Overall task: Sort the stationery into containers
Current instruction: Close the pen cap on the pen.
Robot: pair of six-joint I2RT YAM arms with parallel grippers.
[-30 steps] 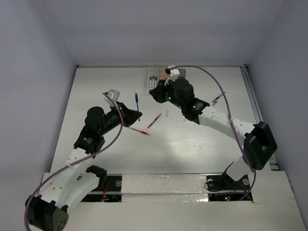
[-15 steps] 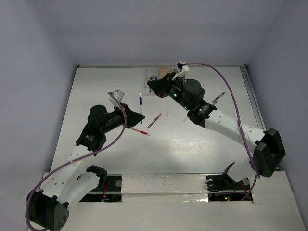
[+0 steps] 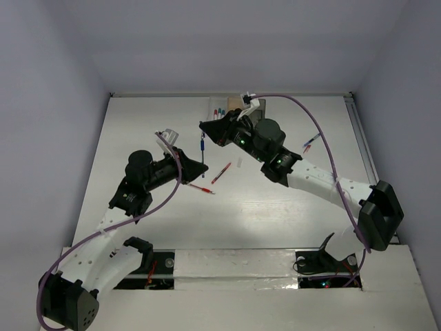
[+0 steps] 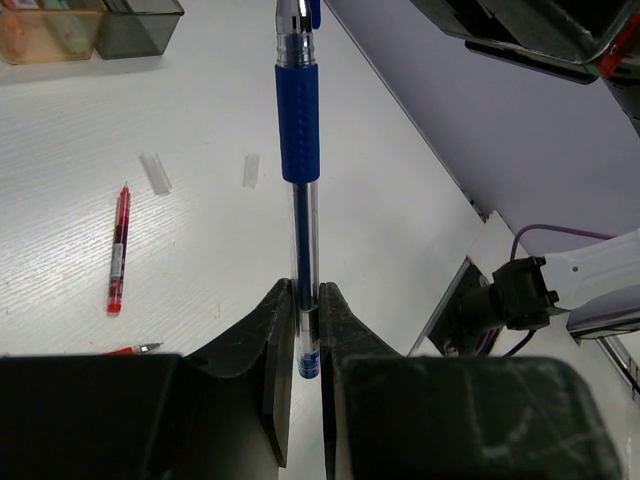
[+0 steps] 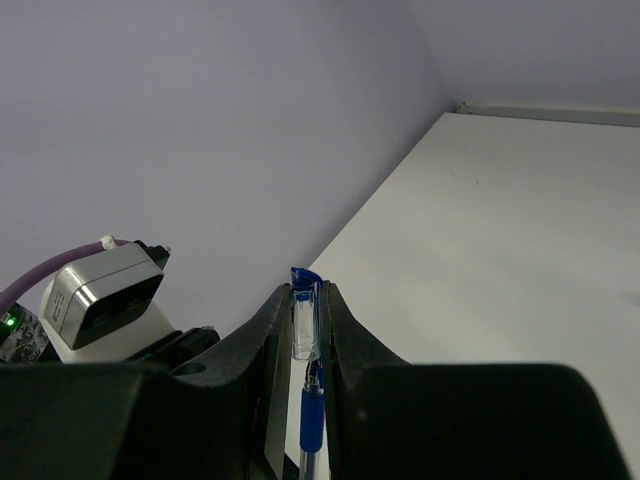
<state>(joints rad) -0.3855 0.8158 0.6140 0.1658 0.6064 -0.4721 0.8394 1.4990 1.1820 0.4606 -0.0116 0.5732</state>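
Now blue pen bridging both arms: left end effector clamping rear end, right end effector pinching cap end; pen axis running straight between them.

Count of stationery, bins and arms on the white table

One blue-gripped clear ballpoint pen is in view; two red pens lie on the table, one thin red pen and one shorter red-tipped pen; two small clear cap-like pieces lie loose. Near the far edge, three small rectangular plastic bins appear, partly hidden. Two pens lie toward the right edge. Two black-and-white robot arms carry two grippers.
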